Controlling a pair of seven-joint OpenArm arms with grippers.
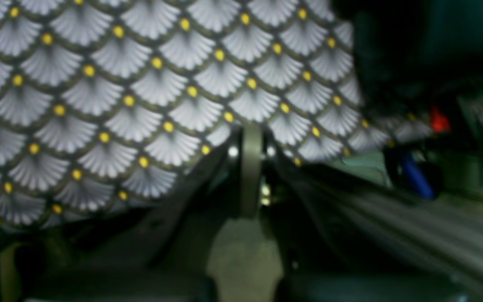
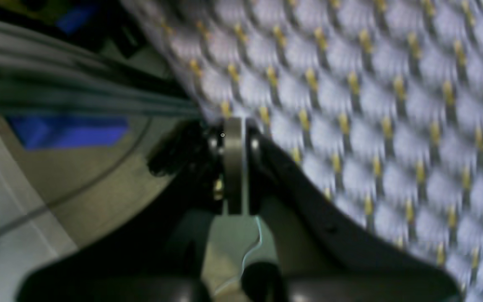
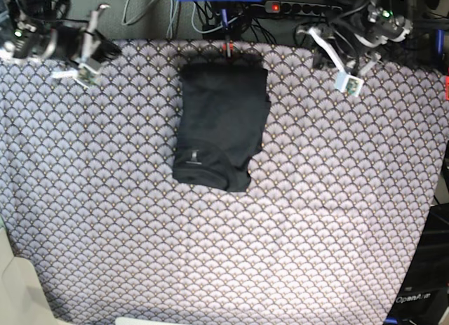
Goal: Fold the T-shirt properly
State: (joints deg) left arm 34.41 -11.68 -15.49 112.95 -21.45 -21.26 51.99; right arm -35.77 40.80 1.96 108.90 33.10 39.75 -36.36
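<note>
- T-shirt (image 3: 219, 125) lies folded into a narrow block on the tablecloth (image 3: 224, 255), near the far edge
- Left gripper (image 3: 349, 83) hangs by the far corner, jaws pressed together, empty
- Right gripper (image 3: 85, 74) likewise closed, holding nothing, well apart from the shirt

Left gripper (image 1: 251, 167): pale olive-grey pads pressed flat together, black finger bodies flaring toward the camera, shiny round screw heads either side near the tip.
Right gripper (image 2: 234, 167): same grey pads and black fingers, small screws flanking the tip, thin pale wire trailing below.
Arms in base view: black links, white brackets, loose white and grey cables, a small green light on each.
</note>
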